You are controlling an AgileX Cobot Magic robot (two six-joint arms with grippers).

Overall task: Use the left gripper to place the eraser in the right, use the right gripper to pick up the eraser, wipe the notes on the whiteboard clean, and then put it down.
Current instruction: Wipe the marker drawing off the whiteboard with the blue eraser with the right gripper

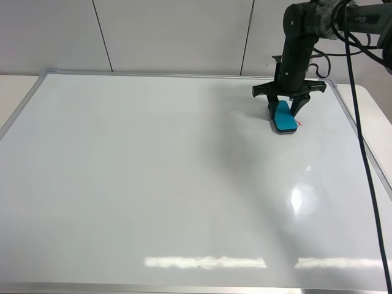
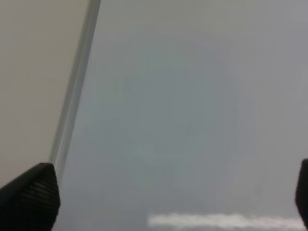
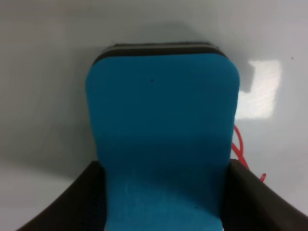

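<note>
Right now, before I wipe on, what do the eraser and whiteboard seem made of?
The eraser: the teal top looks like matte foam or soft plastic, with no shine; its thin black base looks like felt, dull-edged, though that's uncertain. The whiteboard: a glossy coated surface, reflecting bright light patches; its frame looks like silver metal, probably aluminium.

table [image 1: 12, 92]: whiteboard [image 1: 153, 184] flat on it
whiteboard: eraser [image 1: 283, 120] between right gripper [image 1: 283, 112] fingers
notes [image 1: 299, 124]: beside eraser
</note>
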